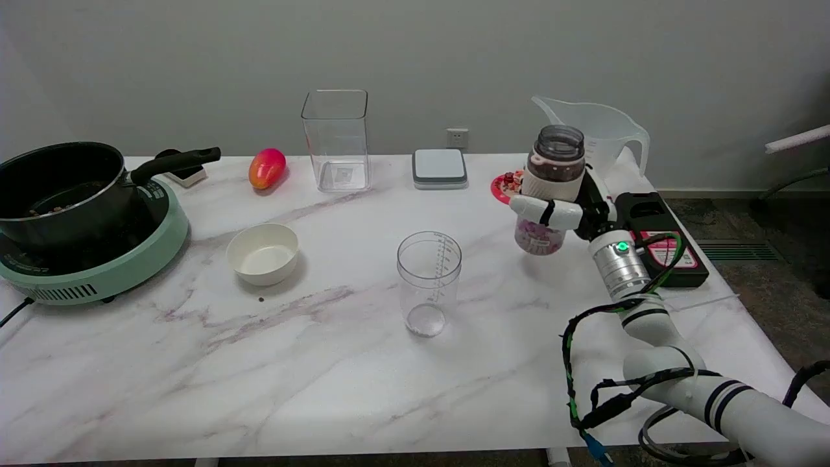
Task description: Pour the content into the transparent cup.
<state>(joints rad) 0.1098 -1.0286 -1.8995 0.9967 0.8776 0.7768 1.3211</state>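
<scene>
Marble-patterned counter (324, 363), white with grey-pink veining, carrying the following. Right hand (570, 211): fingers wrapped around the middle of an upright bottle (551, 194), held at the right side of the counter; whether its base rests on the surface or hangs just above cannot be told. Bottle: clear with a dark open neck, dark content in the upper part, pale pink pieces visible at the bottom below the fingers. Transparent cup (428, 282): upright, near the counter's middle, graduated marks down one side, to the left of the bottle and apart from it. White bowl (262, 253): left of the cup, upright. Green cooker (91, 259) at the far left, a black pot (61, 191) with a long handle on it. Along the back edge: a red-orange mango-like fruit (266, 168), a tall clear square container (336, 139), a small grey-and-white scale (439, 168). Behind the bottle: a clear measuring jug (600, 139) and a small red dish (506, 185), partly hidden. A black box (668, 240) lies beside the wrist.
</scene>
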